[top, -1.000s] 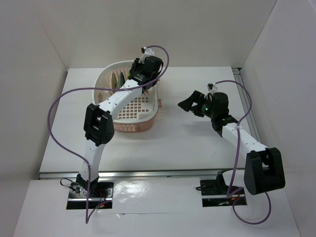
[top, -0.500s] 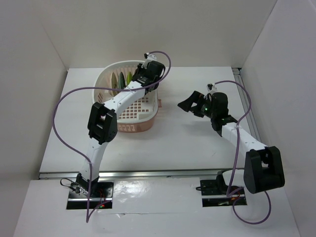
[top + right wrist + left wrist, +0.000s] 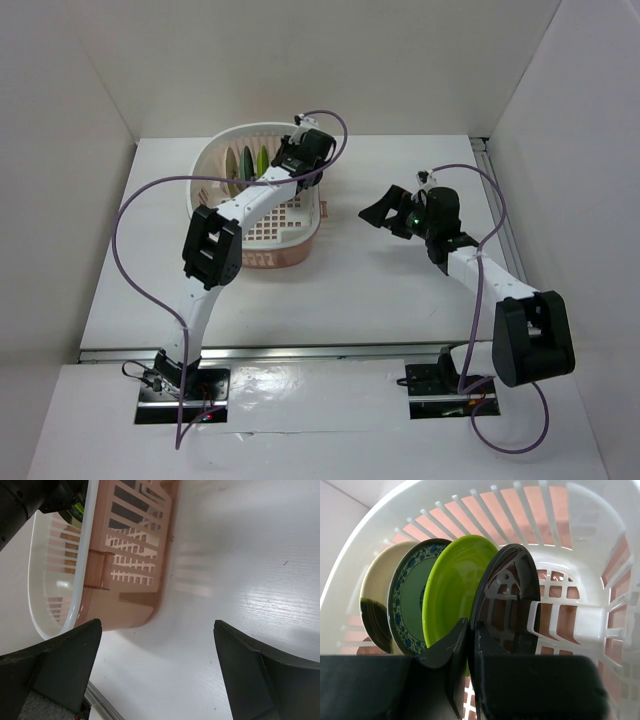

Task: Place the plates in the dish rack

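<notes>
- Two fingers of your left claw [image 3: 470,635] are clamped on the lower rim of the black plate [image 3: 507,600], one on each face.
- That black plate stands on edge inside the dish rack [image 3: 265,255], at the right end of a row as your left wrist camera sees it.
- Just beside it to the left stands the lime green plate [image 3: 452,595], then the blue-green patterned plate [image 3: 407,600], then the cream plate [image 3: 375,600] with a dark patch low on its face. All four are upright and overlap in view.
- From above, the rack sits on the table [image 3: 240,555] towards the far left, and your left arm reaches along it.
- Your right claw [image 3: 157,625] is spread wide and holds nothing. It hangs over bare table to the right of the rack, apart from it, and its camera looks at the rack's outer wall.
</notes>
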Motion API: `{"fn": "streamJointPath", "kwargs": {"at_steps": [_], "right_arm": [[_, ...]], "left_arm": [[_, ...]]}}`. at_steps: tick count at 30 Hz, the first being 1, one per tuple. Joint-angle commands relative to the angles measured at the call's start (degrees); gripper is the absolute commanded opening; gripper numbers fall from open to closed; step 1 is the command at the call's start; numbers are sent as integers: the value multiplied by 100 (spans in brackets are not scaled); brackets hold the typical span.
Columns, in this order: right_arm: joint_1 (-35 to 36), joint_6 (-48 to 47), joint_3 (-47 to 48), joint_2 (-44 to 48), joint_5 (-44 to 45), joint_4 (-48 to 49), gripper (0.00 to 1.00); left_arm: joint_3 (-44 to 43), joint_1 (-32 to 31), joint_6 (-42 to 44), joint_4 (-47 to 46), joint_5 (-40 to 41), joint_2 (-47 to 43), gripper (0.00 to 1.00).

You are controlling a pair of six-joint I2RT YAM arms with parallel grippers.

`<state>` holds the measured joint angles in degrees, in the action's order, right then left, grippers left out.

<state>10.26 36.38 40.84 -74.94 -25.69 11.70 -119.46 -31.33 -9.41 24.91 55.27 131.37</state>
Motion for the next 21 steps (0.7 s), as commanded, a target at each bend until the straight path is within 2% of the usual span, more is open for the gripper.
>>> {"fn": "streamJointPath", "kwargs": {"at_steps": [1, 2, 10, 15, 21], "right_arm": [[29, 9, 214, -21, -102, 156, 100], [29, 9, 214, -73, -103, 157, 100], [29, 9, 214, -126, -155, 209, 100], [29, 9, 214, -126, -208, 262, 100], [29, 9, 214, -179, -208, 262, 100]], "left_arm": [[-349, 66, -158, 23, -69, 38, 16], [-350, 66, -158, 23, -69, 38, 22], [-464, 119, -272, 137, -244, 38, 50], [-570, 119, -272, 137, -297, -76, 57], [-772, 119, -272, 190, -525, -287, 58]]}}
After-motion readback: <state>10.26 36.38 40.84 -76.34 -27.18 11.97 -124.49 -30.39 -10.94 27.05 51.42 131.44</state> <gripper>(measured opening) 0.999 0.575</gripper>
